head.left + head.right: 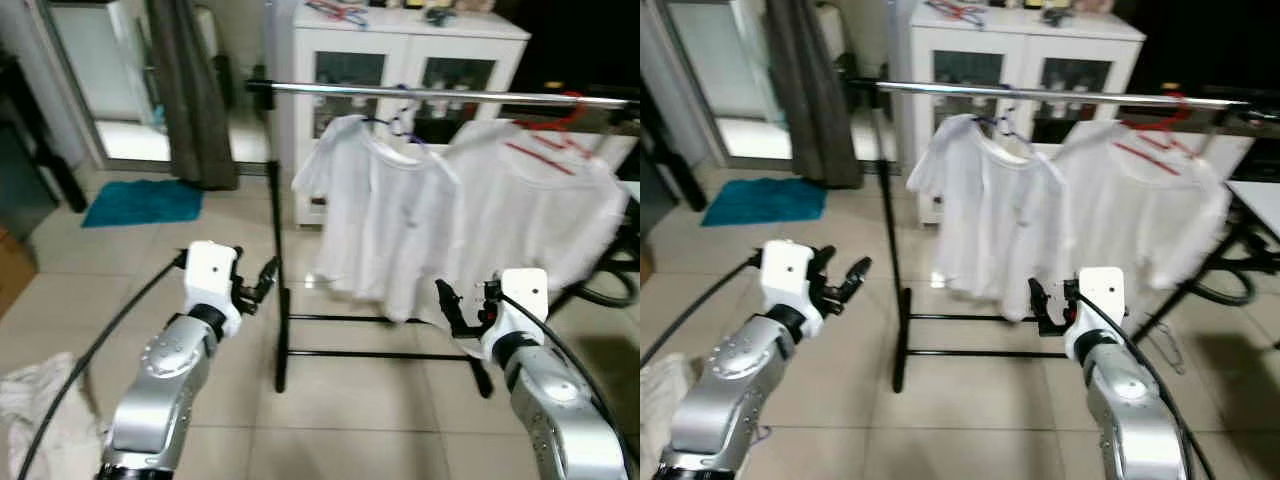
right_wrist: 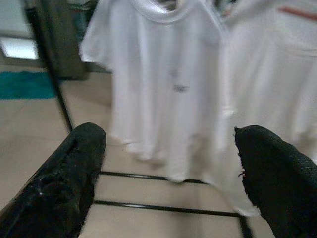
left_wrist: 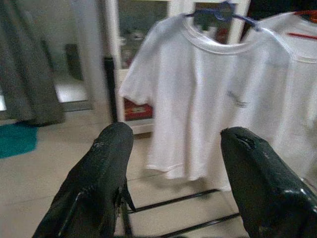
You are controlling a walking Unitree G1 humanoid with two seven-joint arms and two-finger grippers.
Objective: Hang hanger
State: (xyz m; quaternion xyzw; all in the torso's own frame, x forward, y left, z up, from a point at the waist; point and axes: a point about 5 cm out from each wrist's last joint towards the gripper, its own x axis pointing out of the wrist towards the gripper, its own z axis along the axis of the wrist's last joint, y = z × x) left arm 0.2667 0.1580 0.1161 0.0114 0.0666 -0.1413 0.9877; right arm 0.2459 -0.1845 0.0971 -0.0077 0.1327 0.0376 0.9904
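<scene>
Tiled floor (image 1: 380,420), white cabinet (image 1: 400,50) at top centre of left eye view. Chrome rail (image 1: 440,94) of black garment rack crossed upper frame; blue hanger (image 1: 395,125) with white T-shirt (image 1: 385,215) at centre, red hanger (image 1: 548,118) with second T-shirt (image 1: 530,205) right of it. Teal mat (image 1: 142,201) at left.

Left gripper (image 1: 262,281) lower left, right gripper (image 1: 452,306) lower right, both raised before rack.

Left wrist view: fingers (image 3: 94,183) spread wide, empty.

Right wrist view: fingers (image 2: 62,183) spread wide, empty.
</scene>
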